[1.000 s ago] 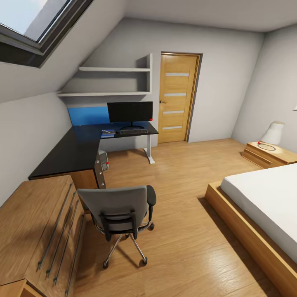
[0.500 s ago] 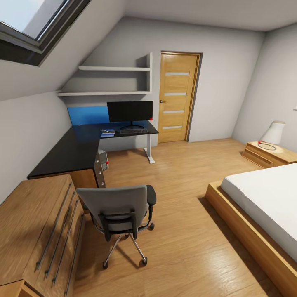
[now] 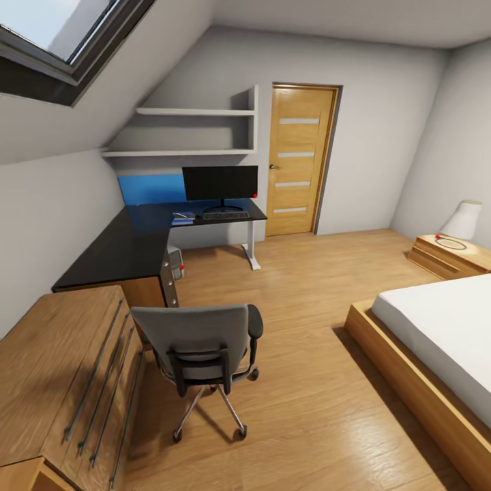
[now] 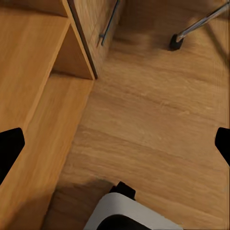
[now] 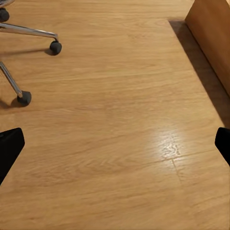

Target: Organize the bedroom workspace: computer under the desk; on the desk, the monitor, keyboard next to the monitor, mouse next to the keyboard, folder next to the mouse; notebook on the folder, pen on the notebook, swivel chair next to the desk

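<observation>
The chair (image 3: 198, 348) stands ahead of the robot on the floor (image 3: 300, 382), its back toward us, away from the desk (image 3: 129, 249). Both pincers hang wide and empty; the left pincer (image 4: 115, 143), beside the cabinet (image 3: 61, 375), seems nearer the chair.

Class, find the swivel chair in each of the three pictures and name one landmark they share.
Head view: the swivel chair stands low and left of centre, back toward the camera, beside the wooden cabinet.
Left wrist view: one chair leg with its caster at the top right corner.
Right wrist view: two legs with casters at the upper left.
Shared landmark: the wooden floor.
</observation>
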Available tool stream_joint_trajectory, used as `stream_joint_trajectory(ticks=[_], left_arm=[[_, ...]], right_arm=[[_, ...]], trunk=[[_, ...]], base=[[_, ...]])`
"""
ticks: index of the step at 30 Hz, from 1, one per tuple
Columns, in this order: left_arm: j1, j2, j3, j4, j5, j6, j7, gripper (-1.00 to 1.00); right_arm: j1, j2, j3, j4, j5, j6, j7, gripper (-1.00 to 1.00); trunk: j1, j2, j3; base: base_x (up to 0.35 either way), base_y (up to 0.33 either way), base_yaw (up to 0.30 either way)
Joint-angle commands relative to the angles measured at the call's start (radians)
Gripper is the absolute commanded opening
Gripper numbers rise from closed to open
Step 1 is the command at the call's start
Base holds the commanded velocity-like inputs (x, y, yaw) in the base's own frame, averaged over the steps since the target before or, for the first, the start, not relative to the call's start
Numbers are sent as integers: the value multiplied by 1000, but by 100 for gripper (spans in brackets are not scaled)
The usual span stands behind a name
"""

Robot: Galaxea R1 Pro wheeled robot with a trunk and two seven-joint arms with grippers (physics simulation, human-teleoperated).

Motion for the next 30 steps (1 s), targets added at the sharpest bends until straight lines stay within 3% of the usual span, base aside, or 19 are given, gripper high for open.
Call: stream_joint_trajectory(ticks=[1,7,8,14,21,25,29,30], left_arm=[[0,1,-8,-16,6,17,9,100],[0,-3,-8,-35,12,79,11,100],[0,-21,-10,-38,10,86,11,100],[0,-39,-11,-35,6,86,19,100],[0,-43,-13,-117,-2,90,111,100],[-1,-48,-14,-167,-44,102,162,100],[-10,-57,-14,-199,-116,159,197,100],[-19,-65,-14,-215,-147,202,206,100]], right_arm=[[0,0,9,-1,-3,-1,-5,100],[-1,-2,10,-1,0,-2,-5,100],[-1,-3,11,2,0,-2,-5,100],[-1,-1,12,0,0,-1,-4,100],[-1,-1,11,-2,0,-3,-5,100],[-1,-1,11,-4,0,-3,-5,100],[-1,0,11,-5,0,-4,-6,100],[0,1,11,-5,-1,-4,-6,100]], trunk=[[4,-8,-5],[27,-50,-24],[31,-57,-27],[54,-99,-46],[81,-148,-67],[96,-176,-80],[111,-204,-93],[115,-211,-96]], base=[[0,0,38],[0,0,18],[0,0,3],[0,0,1],[0,0,0],[0,0,0],[0,0,0],[0,0,9]])
